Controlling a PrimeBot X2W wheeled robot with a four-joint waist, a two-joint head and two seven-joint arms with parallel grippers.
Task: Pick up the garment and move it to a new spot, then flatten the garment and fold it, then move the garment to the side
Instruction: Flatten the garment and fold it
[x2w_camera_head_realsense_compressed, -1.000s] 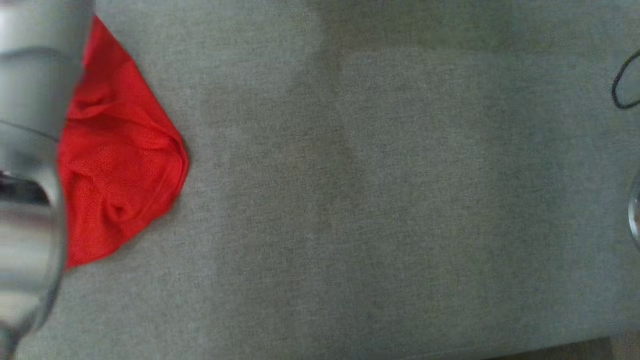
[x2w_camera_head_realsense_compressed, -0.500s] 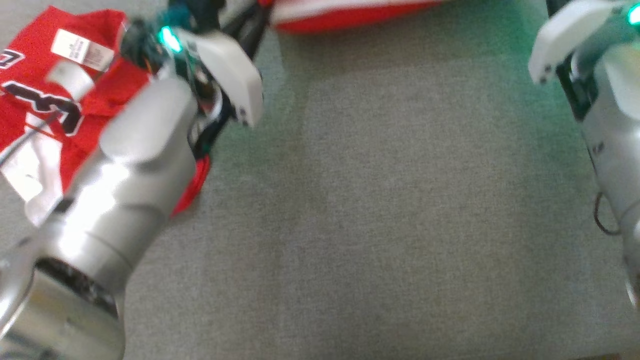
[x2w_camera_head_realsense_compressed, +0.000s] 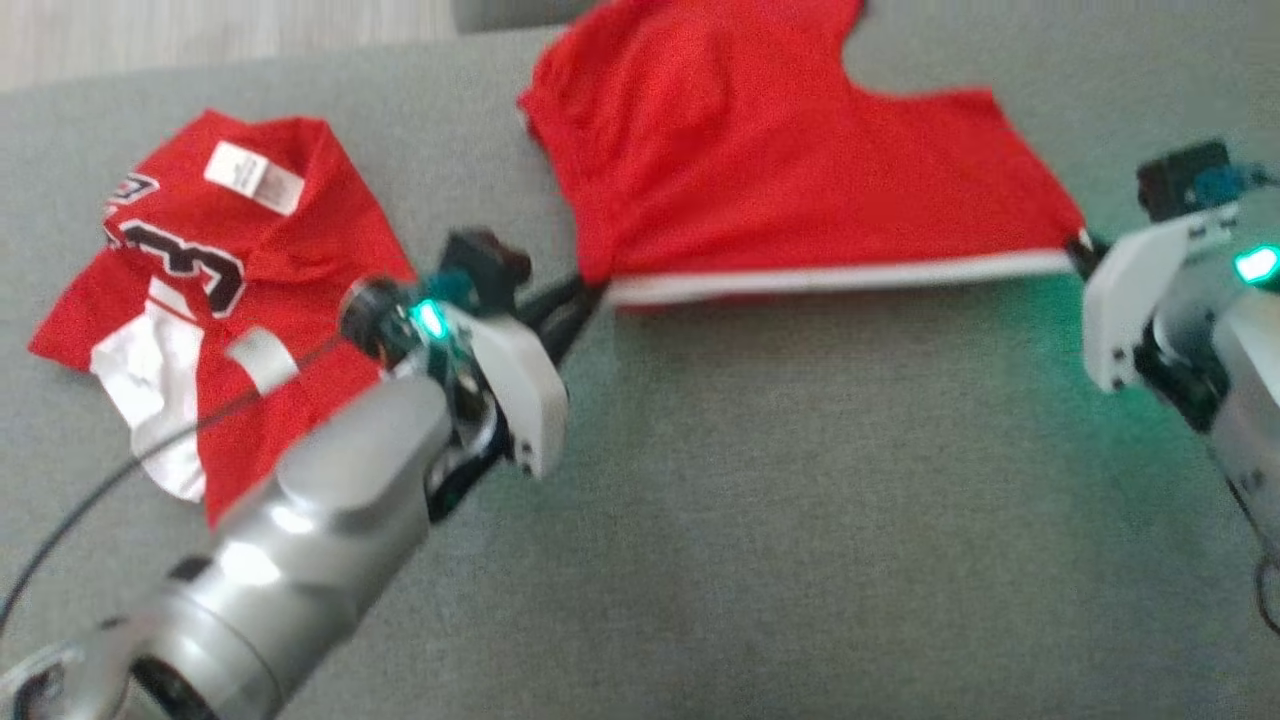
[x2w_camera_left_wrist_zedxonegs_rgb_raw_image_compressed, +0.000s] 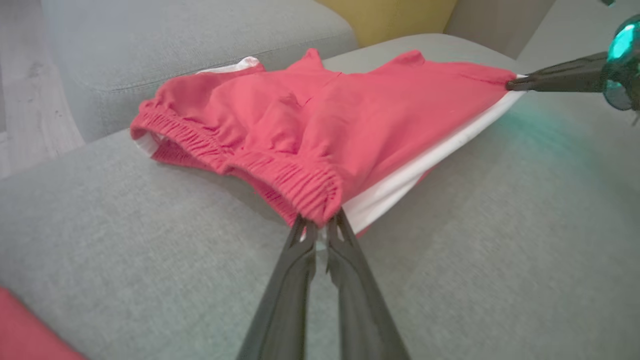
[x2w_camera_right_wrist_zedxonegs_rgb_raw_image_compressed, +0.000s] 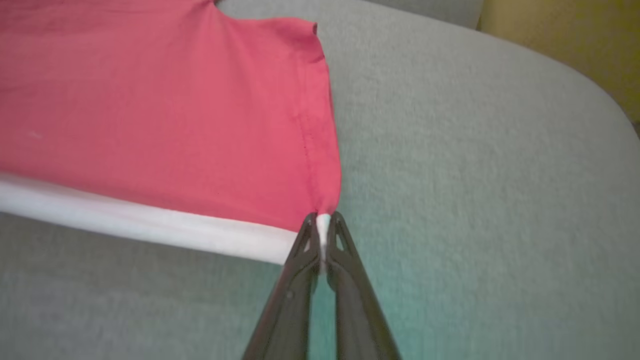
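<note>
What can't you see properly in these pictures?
- Head view: the top of the red shorts is cut off by the upper edge.
- Head view: the left arm covers part of the jersey.
- Head view: the print on the jersey's label is too small and blurred to read.
- Right wrist view: the shorts run off the left edge, so their waistband is out of frame.

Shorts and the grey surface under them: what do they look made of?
The shorts look like soft matte red fabric, perhaps light polyester knit: they drape and crease, with a gathered elastic waistband and a white stripe. The grey surface looks like woven upholstery, matte and flecked, probably padded given its rounded edge.
</note>
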